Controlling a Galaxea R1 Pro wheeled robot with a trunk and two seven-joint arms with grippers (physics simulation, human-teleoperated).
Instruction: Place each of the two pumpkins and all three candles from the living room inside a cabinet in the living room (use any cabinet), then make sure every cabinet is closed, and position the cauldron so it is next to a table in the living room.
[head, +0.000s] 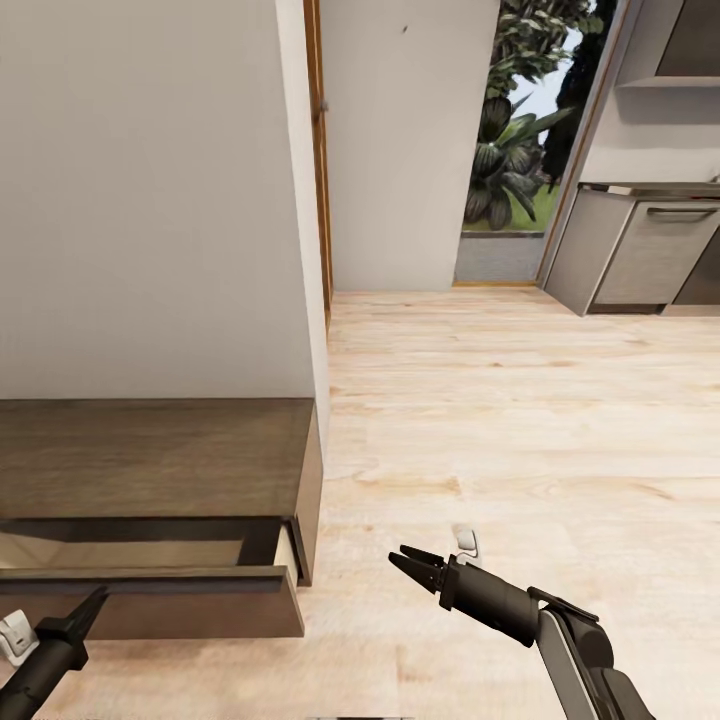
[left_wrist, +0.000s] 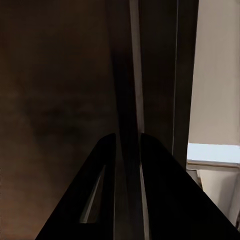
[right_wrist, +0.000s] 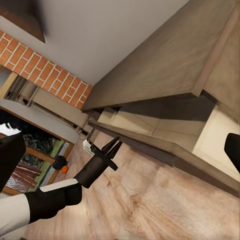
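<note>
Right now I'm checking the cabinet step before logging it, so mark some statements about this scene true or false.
1. The cabinet has a drawer pulled open. True.
2. The left gripper holds a candle. False: its fingers are together and hold nothing, right at the drawer front.
3. The right gripper hangs over the wooden floor, apart from the cabinet. True.
4. A pumpkin lies in the open drawer. False: the visible part of its pale inside shows none.
5. The floor is grey tile. False: light wood planks.

Open drawer (head: 150, 598) juts from the cabinet (head: 150, 455) (1 obstacle), wood floor (head: 520, 420) rightward clear
</note>
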